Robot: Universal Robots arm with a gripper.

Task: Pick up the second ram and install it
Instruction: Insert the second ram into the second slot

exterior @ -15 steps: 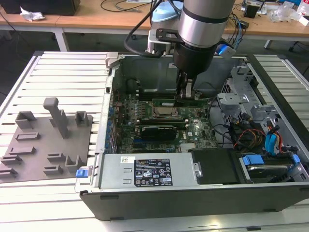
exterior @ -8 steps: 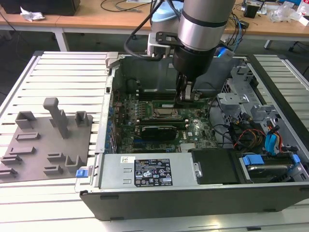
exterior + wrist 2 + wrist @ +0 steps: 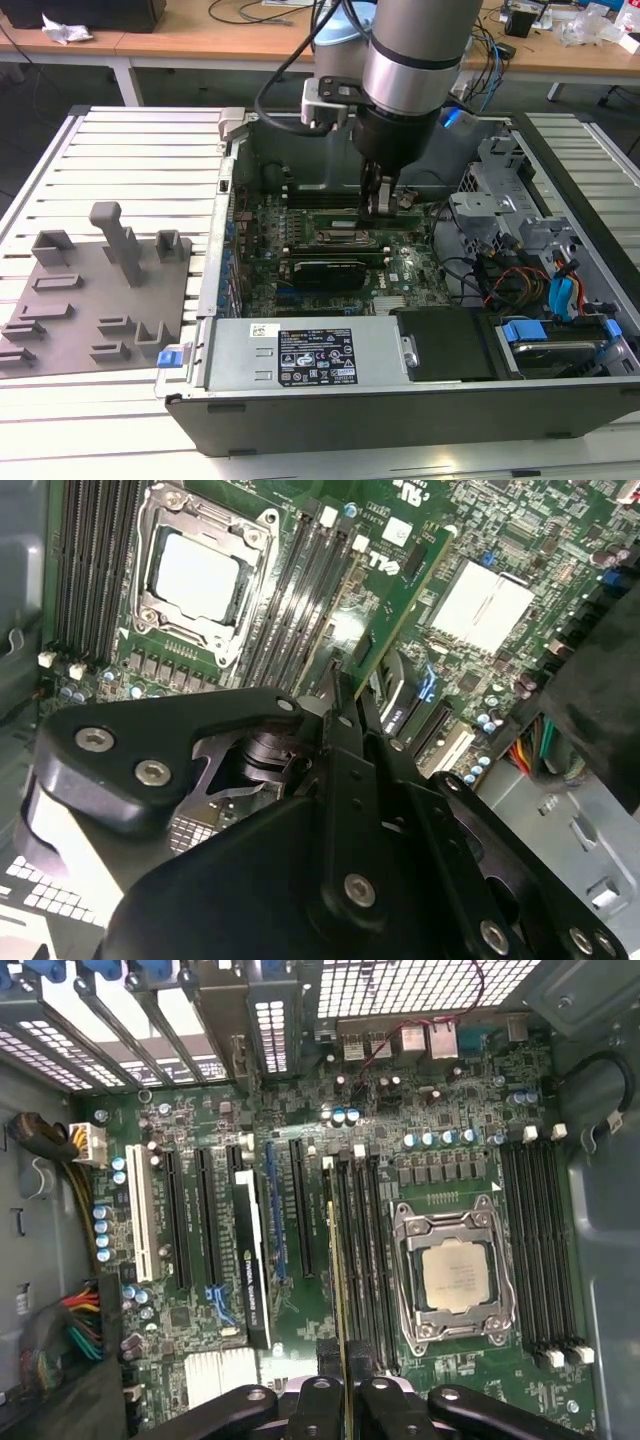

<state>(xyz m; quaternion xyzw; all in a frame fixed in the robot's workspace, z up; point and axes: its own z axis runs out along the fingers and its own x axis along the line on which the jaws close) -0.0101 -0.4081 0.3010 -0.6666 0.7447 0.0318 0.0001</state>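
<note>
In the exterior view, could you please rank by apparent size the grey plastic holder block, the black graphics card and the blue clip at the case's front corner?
Largest to smallest in the exterior view:
1. grey plastic holder block
2. black graphics card
3. blue clip

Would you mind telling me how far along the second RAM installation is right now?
Pickup looks done: the gripper is shut on the second ram, holding it on edge over the memory slots beside the processor socket. Left: seating it; whether it has entered a slot cannot be told.
</note>
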